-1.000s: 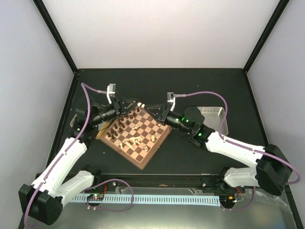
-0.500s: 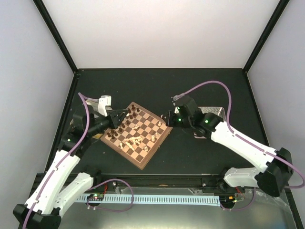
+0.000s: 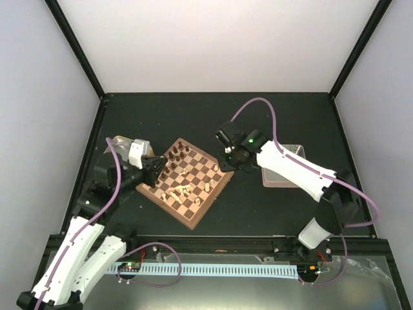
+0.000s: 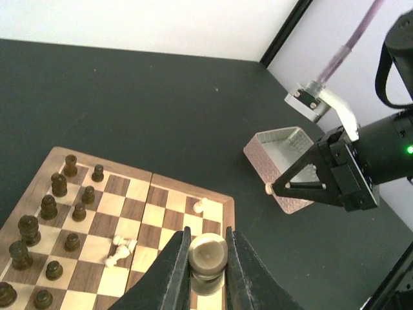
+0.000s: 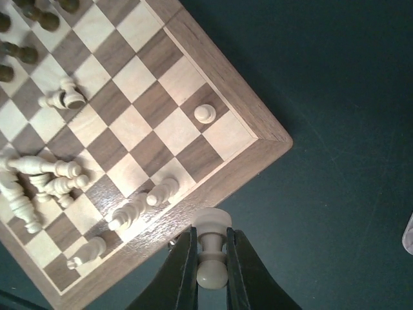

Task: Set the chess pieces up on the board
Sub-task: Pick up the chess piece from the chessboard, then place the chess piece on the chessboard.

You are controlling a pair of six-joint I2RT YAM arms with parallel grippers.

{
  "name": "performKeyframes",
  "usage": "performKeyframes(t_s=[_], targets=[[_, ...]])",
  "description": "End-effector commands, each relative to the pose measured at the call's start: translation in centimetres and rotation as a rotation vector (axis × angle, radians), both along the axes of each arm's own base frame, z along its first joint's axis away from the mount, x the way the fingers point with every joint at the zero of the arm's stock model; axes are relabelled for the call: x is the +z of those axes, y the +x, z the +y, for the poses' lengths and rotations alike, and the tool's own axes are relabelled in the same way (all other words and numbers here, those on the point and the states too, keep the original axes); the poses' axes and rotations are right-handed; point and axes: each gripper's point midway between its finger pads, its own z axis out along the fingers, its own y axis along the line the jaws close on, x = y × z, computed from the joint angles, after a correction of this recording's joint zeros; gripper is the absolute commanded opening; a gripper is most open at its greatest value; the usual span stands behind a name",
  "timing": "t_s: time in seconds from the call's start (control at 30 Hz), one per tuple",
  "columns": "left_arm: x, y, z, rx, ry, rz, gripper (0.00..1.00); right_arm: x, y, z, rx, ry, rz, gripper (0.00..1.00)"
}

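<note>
Left wrist view: the left gripper (image 4: 208, 247) has its two fingers squeezed on a round-topped piece (image 4: 208, 255), held over the board (image 4: 164, 216). I cannot tell if that piece is pale or dark. On the left part of the board the dark pieces (image 4: 58, 185) stand up in two rows. Close to the fingers some pale pieces (image 4: 119, 248) lie on their sides. A standing pawn (image 4: 200, 205) is alone by the far rim.

From the top view, the left gripper sits over the board's left edge. A metal tray (image 3: 118, 142) peeks out behind the left arm, mostly hidden. The board lies turned like a diamond in the middle of the black table (image 3: 258, 213). The dark pieces line its far-left side. The pale ones are scattered over the middle and the near-right part, and many are tipped over.

The right gripper (image 5: 210, 239) is by the board's right corner. Its wrist view shows the fingers clamped on a held pawn (image 5: 211, 221), which is pale. It shows just past the board's rim, over bare table. On the board near it, the standing pawn is upright close to the corner. More pale pieces stand along the rim and lie in a heap further left.

Farthest right, a pink tray (image 3: 279, 179) lies on the table, partly under the right arm. It is near the board but not touching it.
</note>
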Motion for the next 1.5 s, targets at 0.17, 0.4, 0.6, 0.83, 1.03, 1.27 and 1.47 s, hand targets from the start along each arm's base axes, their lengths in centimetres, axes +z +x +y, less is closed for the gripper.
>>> performKeyframes(t_s=[0.17,0.4,0.6,0.83,1.03,1.27,1.47], targets=[[-2.4,0.0,0.2,-0.003,0.050,0.021,0.02,-1.8,1.4,2.4,0.106,-0.131,0.079,0.01],[-3.5,0.1,1.0,0.047,0.067,0.053,0.02,-3.8,2.2,5.3,0.161,-0.209,0.118,0.01],[-3.6,0.0,1.2,0.051,0.077,0.047,0.02,-6.1,2.3,6.1,0.194,-0.263,0.168,0.01],[-3.7,0.0,1.5,0.067,0.092,0.038,0.02,-9.1,2.2,6.0,0.208,-0.320,0.219,0.02],[-3.8,0.0,1.4,0.062,0.090,0.038,0.01,-10.3,2.1,6.0,0.219,-0.340,0.237,0.05],[-3.9,0.0,1.4,0.058,0.088,0.040,0.01,-11.2,2.5,5.9,0.218,-0.361,0.232,0.10],[-3.9,0.0,1.3,0.057,0.087,0.041,0.02,-11.2,3.0,6.2,0.212,-0.355,0.210,0.11]])
